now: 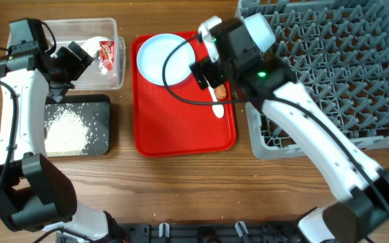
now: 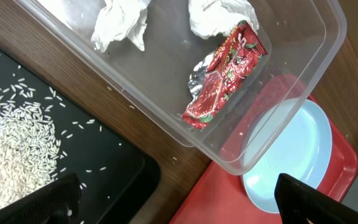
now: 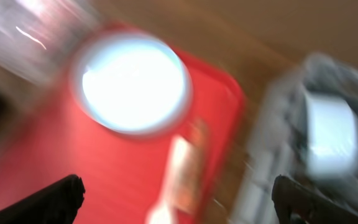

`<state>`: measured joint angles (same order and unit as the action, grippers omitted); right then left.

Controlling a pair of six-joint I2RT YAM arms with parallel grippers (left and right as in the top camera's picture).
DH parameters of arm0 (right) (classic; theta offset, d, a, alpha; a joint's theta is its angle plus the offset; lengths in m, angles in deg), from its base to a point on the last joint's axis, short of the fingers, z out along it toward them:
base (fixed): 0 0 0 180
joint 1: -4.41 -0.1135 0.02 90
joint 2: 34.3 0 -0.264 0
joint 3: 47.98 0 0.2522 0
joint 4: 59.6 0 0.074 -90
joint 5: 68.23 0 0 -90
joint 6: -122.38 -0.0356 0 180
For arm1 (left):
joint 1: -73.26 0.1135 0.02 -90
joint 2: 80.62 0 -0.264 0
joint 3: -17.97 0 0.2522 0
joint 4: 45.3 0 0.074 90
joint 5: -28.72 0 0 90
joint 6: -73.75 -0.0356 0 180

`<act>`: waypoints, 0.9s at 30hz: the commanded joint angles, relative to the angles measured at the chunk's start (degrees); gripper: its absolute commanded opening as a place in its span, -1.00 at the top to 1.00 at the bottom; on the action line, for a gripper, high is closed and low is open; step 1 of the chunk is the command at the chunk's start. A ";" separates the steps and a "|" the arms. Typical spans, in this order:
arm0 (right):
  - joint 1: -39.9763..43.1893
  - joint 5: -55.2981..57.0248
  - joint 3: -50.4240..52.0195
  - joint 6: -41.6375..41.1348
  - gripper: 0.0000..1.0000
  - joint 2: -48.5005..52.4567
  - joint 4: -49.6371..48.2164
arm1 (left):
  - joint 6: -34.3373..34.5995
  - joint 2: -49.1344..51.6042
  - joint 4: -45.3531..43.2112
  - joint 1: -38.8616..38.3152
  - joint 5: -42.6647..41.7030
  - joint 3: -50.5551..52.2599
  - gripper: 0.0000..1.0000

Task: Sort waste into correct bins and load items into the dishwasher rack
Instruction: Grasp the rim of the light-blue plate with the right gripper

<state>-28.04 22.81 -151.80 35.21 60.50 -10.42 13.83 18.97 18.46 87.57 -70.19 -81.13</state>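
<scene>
Left wrist view: left gripper (image 2: 179, 202) has its fingers spread wide with nothing held, hanging over the near rim of the clear tub (image 2: 161, 123). The wrapper (image 2: 225, 71) and crumpled paper (image 2: 120, 22) lie inside it; the rice (image 2: 11, 149) sits on the black tray (image 2: 114, 171) at 8 o'clock. Dry rubbish and food look deliberately split. Right gripper (image 1: 213, 82) also gapes empty (its own camera is smeared), over the red tray (image 1: 181, 128). The carrot (image 1: 219, 92) and spoon (image 1: 218, 109) are just below it, the plate (image 1: 164, 59) at 10 o'clock, the rack (image 1: 329, 67) at 3 o'clock. It's probably lining up on the carrot, which lies right against the spoon, so there's a risk of snagging both.
</scene>
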 commanded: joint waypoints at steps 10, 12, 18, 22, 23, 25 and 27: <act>0.11 -2.64 -0.98 -40.09 -0.34 28.63 -21.51 | -0.92 0.61 -0.09 0.07 -0.66 0.15 -1.00; 0.11 0.98 -0.98 -43.17 -0.23 29.99 -18.29 | -0.92 0.61 -0.09 0.07 -0.66 0.15 -1.00; 0.11 2.08 -0.94 -49.66 0.31 34.23 -17.84 | -0.92 0.61 -0.09 0.07 -0.63 0.15 -1.00; 0.09 2.14 -0.94 -50.49 0.65 34.23 -17.46 | -0.92 0.61 -0.09 0.07 -0.66 0.15 -1.00; 0.09 1.99 -0.94 -51.25 0.78 34.23 -16.87 | -0.92 0.61 -0.09 0.07 -0.63 0.15 -1.00; 0.11 0.52 -0.94 -51.23 0.91 34.25 -15.45 | -0.92 0.61 -0.09 0.07 -0.66 0.15 -1.00; 0.46 -4.79 -0.98 -50.29 0.91 34.21 -12.70 | -0.92 0.61 -0.09 0.07 -0.66 0.15 -1.00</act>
<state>-28.04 23.00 -152.74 -15.39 93.97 -26.22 13.83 18.97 18.38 87.57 -70.37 -81.13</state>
